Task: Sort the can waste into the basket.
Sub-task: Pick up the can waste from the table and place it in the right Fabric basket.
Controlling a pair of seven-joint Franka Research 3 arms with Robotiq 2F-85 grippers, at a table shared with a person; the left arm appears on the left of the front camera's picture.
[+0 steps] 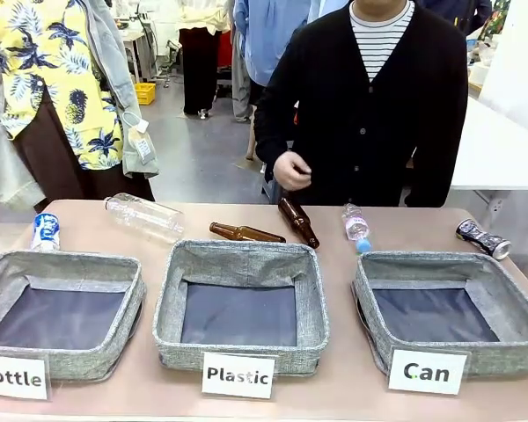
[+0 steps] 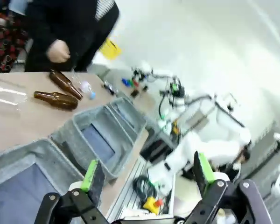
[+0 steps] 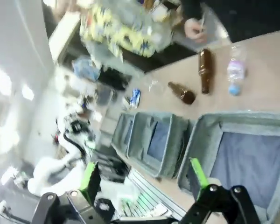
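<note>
Two small metal drink cans lie on the pinkish table (image 1: 352,391), well apart from each other and both outside the basket. The crushed black and silver can (image 1: 482,238) rests at the far right, just behind the back rim of the square grey woven-fabric basket with the white "Can" card (image 1: 422,261). The blue and white can with a silver top (image 1: 46,232) lies at the far left, behind the like bin marked "Bottle" (image 1: 62,259). The left gripper (image 2: 148,168) has its jaws spread wide and grips nothing. From its wrist view the basket (image 2: 126,109) is the farthest of the three bins, well apart from the green pads, and a small dark thing (image 2: 110,87) beyond it is probably the crushed can, but the picture is blurred there. The right gripper (image 3: 143,172) is also fully spread and empty. The basket (image 3: 238,122) lies close below and beyond one of its fingers, while the blue and white can (image 3: 135,98) lies far across the table.
</note>
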